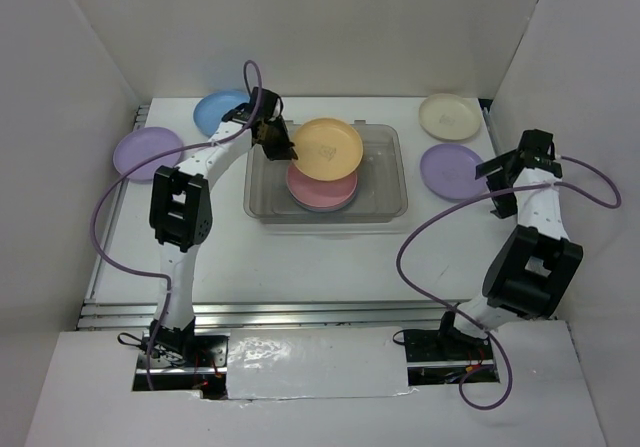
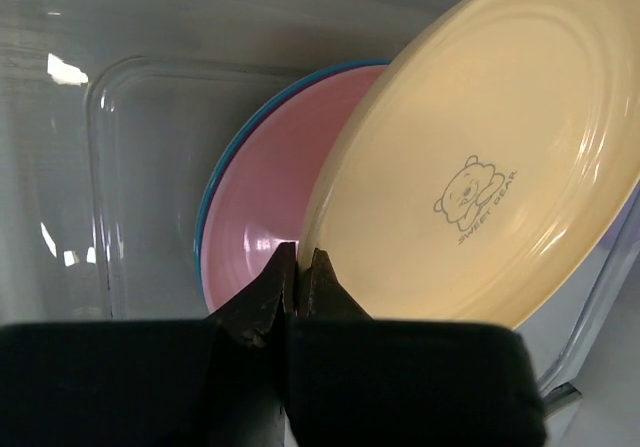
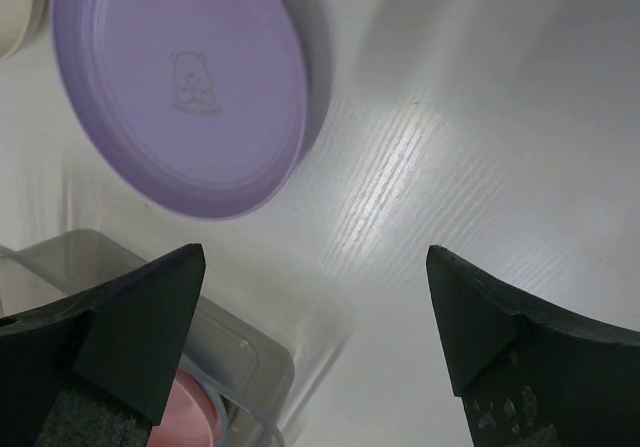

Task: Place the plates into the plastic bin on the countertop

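A: The plastic bin (image 1: pixel 385 182) holds a pink plate (image 1: pixel 322 192); the yellow plate (image 1: pixel 328 147) hangs tilted over it.

B: Left end effector (image 2: pixel 298 267) pinches its rim. I'd level it, lower, then let go. Right end effector (image 3: pixel 315 257) gapes wide, empty, near the lavender plate (image 3: pixel 180 87).

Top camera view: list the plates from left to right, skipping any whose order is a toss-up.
Lavender plate → blue plate → yellow-orange plate. Left out: the pink plate under the yellow-orange one, and the cream plate and second lavender plate at far right, one above the other.
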### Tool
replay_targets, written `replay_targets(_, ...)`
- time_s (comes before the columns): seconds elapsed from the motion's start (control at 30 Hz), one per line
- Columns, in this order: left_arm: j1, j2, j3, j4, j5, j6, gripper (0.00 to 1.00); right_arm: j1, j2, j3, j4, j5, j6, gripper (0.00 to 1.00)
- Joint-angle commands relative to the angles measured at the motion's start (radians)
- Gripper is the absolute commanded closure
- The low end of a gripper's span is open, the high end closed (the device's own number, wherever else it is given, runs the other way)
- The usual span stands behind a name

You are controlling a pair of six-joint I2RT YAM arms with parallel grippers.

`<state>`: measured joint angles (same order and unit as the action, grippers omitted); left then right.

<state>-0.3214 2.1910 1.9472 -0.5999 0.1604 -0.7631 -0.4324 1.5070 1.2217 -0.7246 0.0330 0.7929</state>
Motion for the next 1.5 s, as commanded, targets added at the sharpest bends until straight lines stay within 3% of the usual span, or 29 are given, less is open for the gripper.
replay_targets(0.0,0.007,-0.034,-0.014,0.002,-0.016,-0.019,1.0,-0.014,0.047,0.009,-0.007,0.062,0.011,0.0)
replay_targets(0.13,0.005,-0.099,-0.068,-0.037,-0.087,-0.025,1.0,-0.017,0.099,0.039,-0.024,0.085,0.016,0.0)
replay_targets(0.33,-0.005,-0.085,-0.039,-0.069,-0.055,-0.002,0.99,-0.04,0.131,0.067,-0.021,0.09,0.017,0.0)
replay_targets(0.37,-0.008,-0.089,-0.036,-0.078,-0.052,-0.004,0.91,-0.04,0.139,0.074,-0.015,0.09,0.011,0.0)
replay_targets(0.4,-0.013,-0.105,-0.033,-0.083,-0.064,-0.002,0.65,-0.039,0.162,0.081,-0.009,0.096,0.014,0.0)
replay_targets(0.47,-0.019,-0.125,-0.034,-0.095,-0.082,-0.001,0.44,-0.037,0.189,0.096,0.004,0.093,0.017,0.0)
replay_targets(0.53,-0.022,-0.158,-0.039,-0.103,-0.091,-0.004,0.01,-0.035,0.232,0.11,0.026,0.073,0.013,0.0)
replay_targets(0.7,-0.022,-0.256,-0.077,-0.123,-0.094,-0.016,0.01,-0.017,0.3,0.159,0.062,-0.005,-0.017,0.0)
replay_targets(0.9,-0.034,-0.353,-0.045,-0.218,-0.139,0.028,0.01,0.043,0.43,0.26,0.039,0.018,-0.026,0.02)
replay_targets(1.1,-0.012,-0.48,-0.137,-0.235,-0.154,0.079,0.01,0.069,0.534,0.305,0.024,0.038,-0.037,0.07)
replay_targets(1.17,0.011,-0.523,-0.188,-0.236,-0.156,0.081,0.01,0.073,0.561,0.334,-0.027,0.054,-0.031,0.17)
replay_targets(1.2,0.022,-0.54,-0.203,-0.236,-0.156,0.082,0.01,0.08,0.559,0.334,-0.026,0.062,-0.034,0.27)
replay_targets(1.27,0.05,-0.583,-0.244,-0.235,-0.154,0.079,0.01,0.084,0.547,0.311,-0.026,0.082,-0.027,0.55)
replay_targets(1.3,0.065,-0.593,-0.257,-0.236,-0.154,0.081,0.01,0.087,0.541,0.297,-0.029,0.085,-0.024,0.74)
replay_targets(1.37,0.112,-0.62,-0.278,-0.253,-0.156,0.081,0.01,0.092,0.536,0.288,-0.035,0.084,-0.023,0.95)
replay_targets(1.4,0.133,-0.631,-0.278,-0.253,-0.186,0.081,0.01,0.098,0.526,0.282,-0.042,0.09,-0.011,1.0)
replay_targets(1.47,0.218,-0.68,-0.341,-0.245,-0.187,0.059,0.01,0.116,0.428,0.251,-0.03,0.12,0.034,1.0)
